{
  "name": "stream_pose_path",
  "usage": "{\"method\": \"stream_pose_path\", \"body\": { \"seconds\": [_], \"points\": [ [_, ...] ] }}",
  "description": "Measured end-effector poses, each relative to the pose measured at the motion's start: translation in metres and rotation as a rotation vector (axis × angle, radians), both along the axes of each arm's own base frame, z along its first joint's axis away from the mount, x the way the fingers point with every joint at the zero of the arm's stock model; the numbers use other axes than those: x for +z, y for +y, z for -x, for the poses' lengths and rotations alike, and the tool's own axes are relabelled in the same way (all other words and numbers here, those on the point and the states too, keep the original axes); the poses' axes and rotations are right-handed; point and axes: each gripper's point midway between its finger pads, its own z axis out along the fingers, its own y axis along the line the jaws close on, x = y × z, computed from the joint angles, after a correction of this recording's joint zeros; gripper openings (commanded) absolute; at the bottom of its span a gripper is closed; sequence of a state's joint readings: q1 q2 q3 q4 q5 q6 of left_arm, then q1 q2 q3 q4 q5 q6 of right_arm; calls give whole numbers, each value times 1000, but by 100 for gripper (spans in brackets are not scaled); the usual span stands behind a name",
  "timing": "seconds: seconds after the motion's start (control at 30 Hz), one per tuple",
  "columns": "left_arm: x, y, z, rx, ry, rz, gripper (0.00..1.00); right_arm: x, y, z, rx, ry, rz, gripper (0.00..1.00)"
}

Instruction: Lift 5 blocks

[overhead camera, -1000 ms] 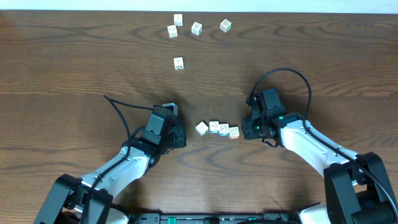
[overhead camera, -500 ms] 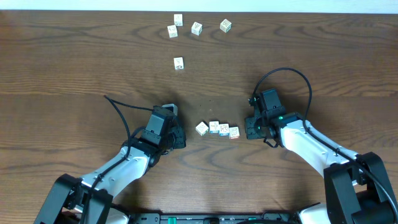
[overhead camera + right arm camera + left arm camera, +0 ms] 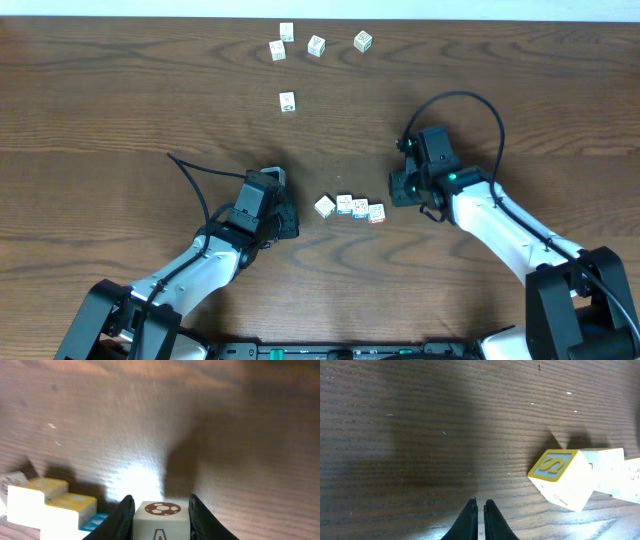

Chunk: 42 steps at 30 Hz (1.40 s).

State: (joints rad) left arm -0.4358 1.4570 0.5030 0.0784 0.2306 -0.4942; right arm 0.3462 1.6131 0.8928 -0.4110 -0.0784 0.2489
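Overhead: evenly bright, sharp. Right wrist view: glare on the bench (image 3: 137, 482) beside a dark shadow. Left wrist view: a block (image 3: 565, 480) washes out white.

White blocks (image 3: 344, 205), dark wood-grain table (image 3: 120, 120)

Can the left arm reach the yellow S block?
Probably yes: the yellow S block sits close ahead of the left gripper, only bare table between, but its shut jaws must open first.
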Motion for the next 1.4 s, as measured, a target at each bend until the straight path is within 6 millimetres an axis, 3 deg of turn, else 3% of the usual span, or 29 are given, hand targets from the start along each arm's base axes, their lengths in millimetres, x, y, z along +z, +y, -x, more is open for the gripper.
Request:
{"method": "stream_pose_path", "body": {
  "seconds": [0.1,0.2,0.73,1.07,1.2,1.4],
  "points": [
    [0,0,0,0,0,0,8,6,0,-5,-7,-7,0,17],
    [0,0,0,0,0,0,8,2,-5,4,-9,36,17,13],
    [0,0,0,0,0,0,8,-16,-13,27,-9,115,39,13],
    [0,0,0,0,0,-1,8,-25,-6,34,12,112,21,25],
    [0,0,0,0,0,-1,8,-26,0,34,24,96,13,43],
    [0,0,0,0,0,0,8,-23,4,27,19,68,-3,45]
  ]
}}
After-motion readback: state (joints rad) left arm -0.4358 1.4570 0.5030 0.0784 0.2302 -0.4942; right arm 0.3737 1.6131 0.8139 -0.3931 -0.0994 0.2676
